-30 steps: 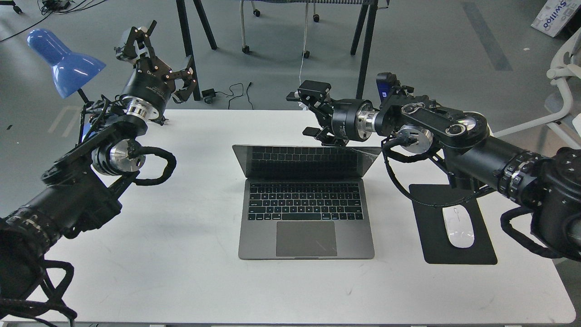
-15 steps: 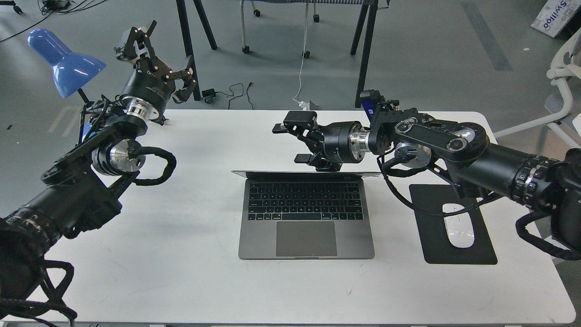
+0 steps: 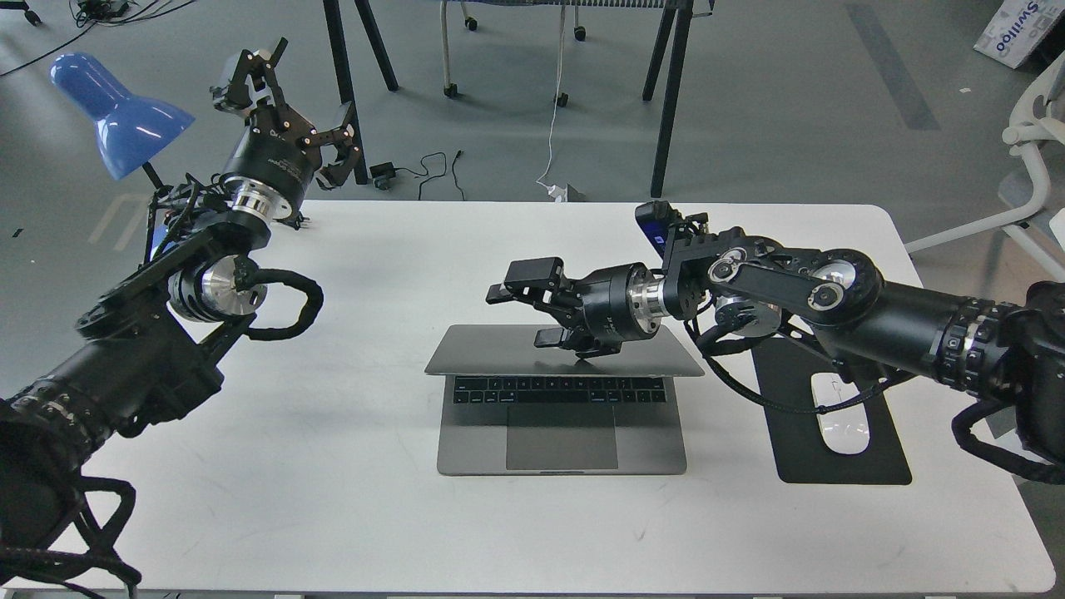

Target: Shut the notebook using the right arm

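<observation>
Spanning the whole scene is the white table (image 3: 333, 466), a broad flat surface that gives the job a steady base. Next in size come the two black arms: the left arm (image 3: 150, 333) is parked high and off to the side, clear of the work, with its left gripper (image 3: 287, 125) raised above the table's far corner and its fingers spread on nothing, which suits a task handed to the other side. The right arm (image 3: 832, 308) reaches across from the right, low and nearly level, so that its wrist can bear down from above. Now the notebook (image 3: 562, 399), sitting mid-table and square to the robot: its lid is tilted well forward over the top key rows, its grey back facing up, with the lower keys and trackpad in the open. The right gripper (image 3: 532, 312) lies over that lid near its middle, fingers spread and gripping nothing; it looks to be touching the lid with its lower finger, though contact is hard to confirm from this angle. Pushing rather than pinching makes sense, I'd say, since a hinged lid only needs weight from behind. To the right lies the black mouse pad (image 3: 840, 466), partly under the arm, and on it the white mouse (image 3: 840, 424), close enough to the elbow's sweep to be worth watching.
</observation>
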